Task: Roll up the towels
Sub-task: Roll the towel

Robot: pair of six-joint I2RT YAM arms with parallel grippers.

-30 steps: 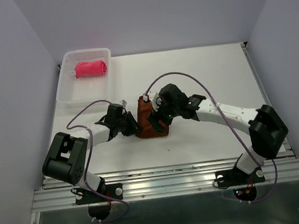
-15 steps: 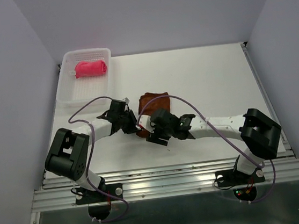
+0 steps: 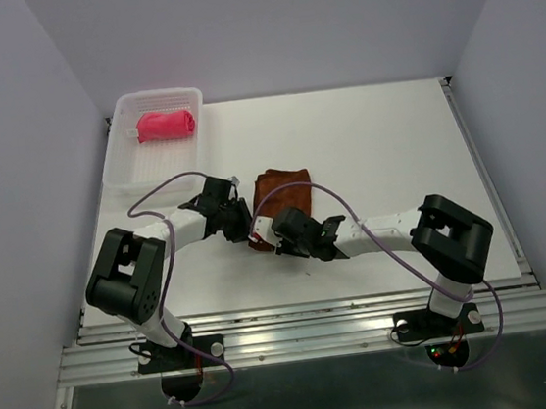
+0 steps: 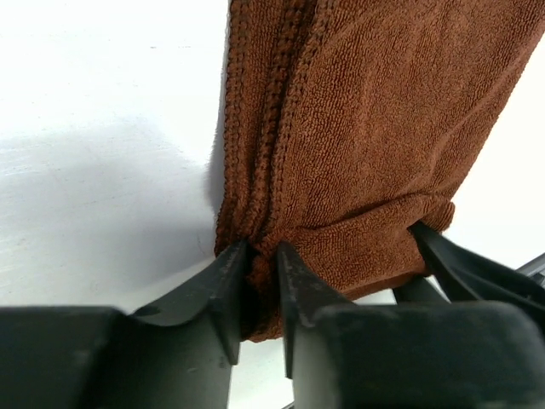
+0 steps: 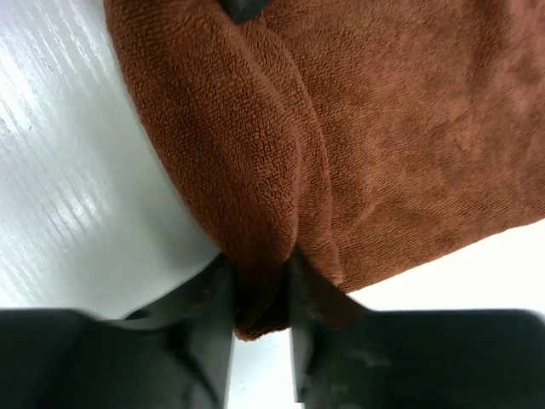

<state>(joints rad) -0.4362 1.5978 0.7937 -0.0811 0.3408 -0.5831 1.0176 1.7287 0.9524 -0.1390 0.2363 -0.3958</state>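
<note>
Towel (image 4: 383,119) of rust-brown terry, nubby, folded, rib-stitched edge.

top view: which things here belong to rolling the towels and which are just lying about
Part of the job: brown towel, pinched at its near edge by left fingers and right fingers; pink towel, rolled, in the white plastic basket.
Just there: white plastic basket; table.
</note>
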